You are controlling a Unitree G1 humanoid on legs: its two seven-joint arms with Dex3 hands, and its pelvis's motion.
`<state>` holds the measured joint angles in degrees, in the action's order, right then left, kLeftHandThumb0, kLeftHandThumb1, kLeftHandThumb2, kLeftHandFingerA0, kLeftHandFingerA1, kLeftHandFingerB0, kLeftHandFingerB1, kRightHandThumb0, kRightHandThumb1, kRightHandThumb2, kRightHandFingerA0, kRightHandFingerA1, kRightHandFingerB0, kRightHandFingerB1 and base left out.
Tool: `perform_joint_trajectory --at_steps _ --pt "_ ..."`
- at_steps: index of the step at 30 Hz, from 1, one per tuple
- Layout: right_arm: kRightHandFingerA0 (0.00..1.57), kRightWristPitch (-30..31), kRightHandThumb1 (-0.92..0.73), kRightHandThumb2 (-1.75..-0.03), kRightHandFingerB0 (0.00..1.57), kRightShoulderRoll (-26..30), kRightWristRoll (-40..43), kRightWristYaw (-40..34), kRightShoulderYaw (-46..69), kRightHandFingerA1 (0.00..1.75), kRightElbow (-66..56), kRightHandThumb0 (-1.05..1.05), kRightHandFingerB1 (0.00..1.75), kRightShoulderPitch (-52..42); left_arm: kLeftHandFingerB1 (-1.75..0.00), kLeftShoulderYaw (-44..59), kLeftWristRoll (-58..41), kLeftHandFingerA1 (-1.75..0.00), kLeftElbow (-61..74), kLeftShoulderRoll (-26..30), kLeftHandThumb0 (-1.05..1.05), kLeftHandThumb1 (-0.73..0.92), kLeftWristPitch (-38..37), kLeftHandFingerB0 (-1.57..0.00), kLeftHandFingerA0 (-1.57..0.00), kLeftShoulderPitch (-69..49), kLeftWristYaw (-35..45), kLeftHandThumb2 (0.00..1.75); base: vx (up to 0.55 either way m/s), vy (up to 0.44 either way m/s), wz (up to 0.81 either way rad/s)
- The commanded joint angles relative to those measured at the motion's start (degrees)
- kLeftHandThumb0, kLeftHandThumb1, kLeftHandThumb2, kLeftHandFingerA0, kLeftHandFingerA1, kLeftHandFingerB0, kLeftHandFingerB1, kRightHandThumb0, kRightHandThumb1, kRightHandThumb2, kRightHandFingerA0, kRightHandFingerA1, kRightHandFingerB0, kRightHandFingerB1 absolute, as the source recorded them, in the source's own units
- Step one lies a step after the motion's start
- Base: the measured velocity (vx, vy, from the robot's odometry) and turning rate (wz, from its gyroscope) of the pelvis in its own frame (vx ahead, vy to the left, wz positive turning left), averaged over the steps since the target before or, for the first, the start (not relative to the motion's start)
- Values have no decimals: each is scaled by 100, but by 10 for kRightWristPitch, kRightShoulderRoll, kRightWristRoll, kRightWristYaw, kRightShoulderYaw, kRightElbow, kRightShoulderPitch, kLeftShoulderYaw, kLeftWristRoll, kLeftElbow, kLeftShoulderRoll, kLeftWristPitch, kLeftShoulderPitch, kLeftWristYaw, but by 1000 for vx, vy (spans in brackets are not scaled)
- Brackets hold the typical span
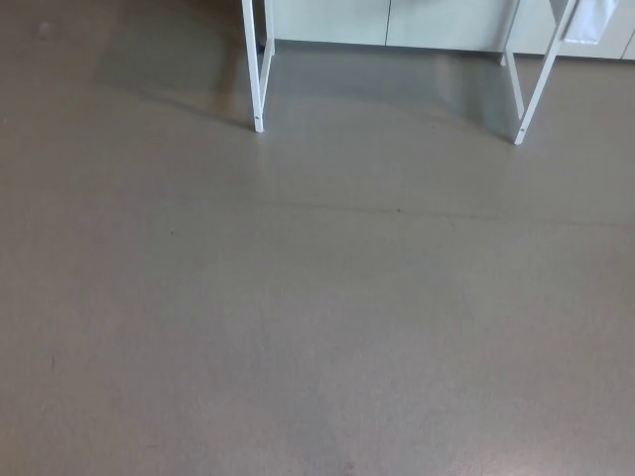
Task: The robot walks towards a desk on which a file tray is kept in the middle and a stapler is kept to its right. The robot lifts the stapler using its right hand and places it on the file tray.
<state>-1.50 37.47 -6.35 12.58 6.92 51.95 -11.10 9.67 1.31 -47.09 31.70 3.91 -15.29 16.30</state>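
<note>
at the top edge of the head view the desk is cut off, so its top, the stapler and the file tray are out of sight. only the desk's white metal legs reach into the picture. the left leg comes down from the top edge on the robot's left of centre and ends on the floor; it looks like two thin bars set close together. the right leg stands well apart from it, toward the robot's right. it slants down from the top right corner, and a second thin bar meets it near the foot (the two form a narrow v). a pale patch sits at the top edge just beside that leg; i cannot tell what it is. behind the legs, light cabinet fronts run along the top down to the floor. the smooth grey floor fills the rest, with a faint thin line crossing it below the legs and a darker shadow to the left of the left leg. neither the left hand nor the right hand is in the picture, so i cannot tell whether either is open or closed.
</note>
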Motion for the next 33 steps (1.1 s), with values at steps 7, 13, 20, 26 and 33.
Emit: perform_joint_trajectory --at_steps 7,13,20,26,33 --pt "3 -34 -46 -80 2 11 13 40 2 37 34 -64 26 13 -35 12 -16 -38 7 5 -59 84 -5 -26 -21 -16 32 65 0 0 0" --pt "2 -33 -46 -80 1 16 -6 27 -12 36 41 -58 27 18 -35 8 -10 -39 -2 6 -59 85 -8 -26 -22 -13 36 65 0 0 0" --pt "6 -38 -59 -61 7 15 16 45 4 24 18 -52 22 -2 -35 17 -19 -40 -34 -3 -58 83 -25 -25 -21 -15 35 64 0 0 0" --pt "2 -26 -49 -83 2 25 -17 29 -22 30 34 -61 27 14 -35 8 -9 -39 -31 -1 -59 83 -35 -29 -20 -14 35 64 30 3 8" --pt "0 -42 -47 -81 6 26 -9 22 -19 24 68 -62 31 34 -36 5 -7 -39 -23 -6 -58 86 -34 -28 -23 -20 32 65 -23 7 2"
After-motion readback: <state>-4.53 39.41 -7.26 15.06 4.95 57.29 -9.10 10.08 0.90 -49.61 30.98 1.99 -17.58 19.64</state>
